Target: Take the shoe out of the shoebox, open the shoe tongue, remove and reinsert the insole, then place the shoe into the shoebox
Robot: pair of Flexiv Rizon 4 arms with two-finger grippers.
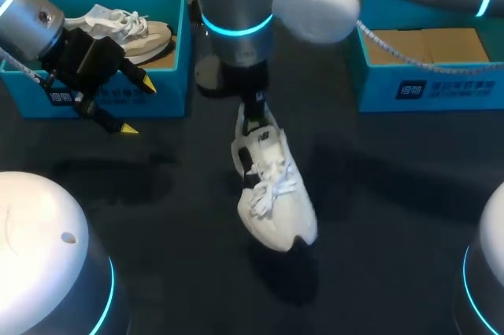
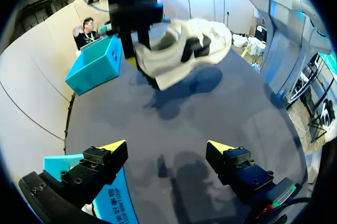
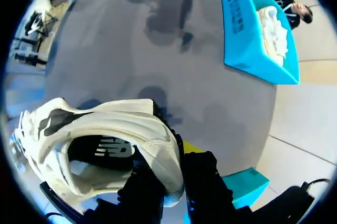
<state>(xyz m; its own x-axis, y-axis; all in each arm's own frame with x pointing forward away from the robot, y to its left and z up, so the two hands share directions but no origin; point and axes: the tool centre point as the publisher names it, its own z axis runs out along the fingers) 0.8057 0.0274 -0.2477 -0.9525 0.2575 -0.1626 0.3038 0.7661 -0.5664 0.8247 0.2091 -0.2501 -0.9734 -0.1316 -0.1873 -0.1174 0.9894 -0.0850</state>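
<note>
A white shoe [image 1: 272, 185] with black side patches hangs above the middle of the dark table, toe pointing toward the front. My right gripper [image 1: 253, 110] is shut on its heel. In the right wrist view the heel wall sits pinched between the fingers of the right gripper [image 3: 169, 179], and the shoe [image 3: 105, 145] shows its open mouth. An open blue shoebox [image 1: 425, 87] with a cardboard floor stands at the back right. My left gripper [image 1: 138, 106] is open and empty in front of the back-left box. In the left wrist view the left gripper [image 2: 166, 147] faces the hanging shoe [image 2: 184, 50].
A second blue box [image 1: 169, 98] at the back left holds another white shoe [image 1: 138, 31]. The same box [image 3: 253, 34] shows ahead in the right wrist view. Two white round robot bases [image 1: 39, 256] occupy the front corners.
</note>
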